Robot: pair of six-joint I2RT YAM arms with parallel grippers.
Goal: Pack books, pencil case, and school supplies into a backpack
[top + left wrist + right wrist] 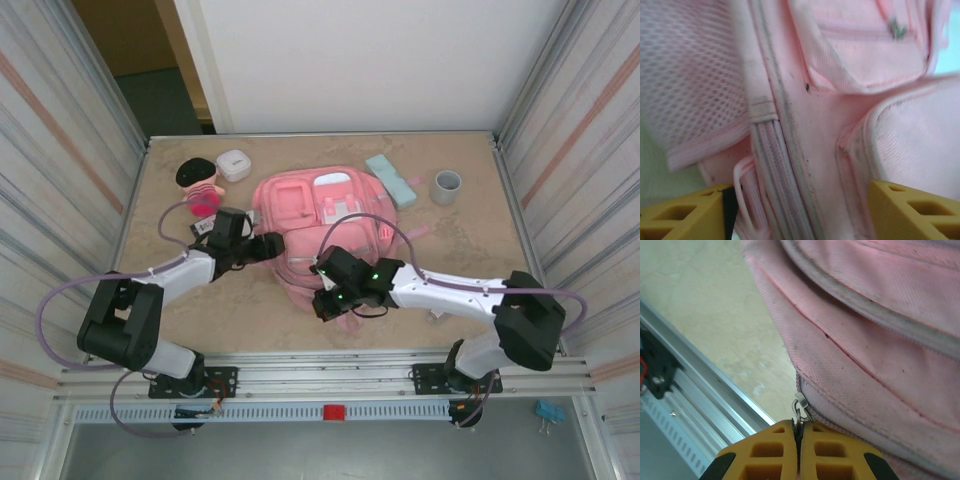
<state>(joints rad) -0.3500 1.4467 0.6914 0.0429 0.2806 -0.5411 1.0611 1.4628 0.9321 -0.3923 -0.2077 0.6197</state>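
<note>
We are looking at the pink backpack, which is lying flat in the middle of the bench with its front pockets facing up. The left pincer is sitting against the pack's left side. In the left wrist view its yellow fingers are standing wide apart, with a zip seam and pink fabric of the backpack lying between them. The jaws are open, and we cannot tell whether the pads are pressing on the cloth.

The right pincer is working at the pack's near edge. In the right wrist view it is closed, with the two fingers meeting. They are pinching the small metal zip pull at the end of a zip line on the backpack, above the bare bench.

The mint-green pencil case is lying on the bench at the pack's far right corner, just beside it. A grey cup is standing near the case. A small white box and a black-haired doll are resting to the pack's far left.
</note>
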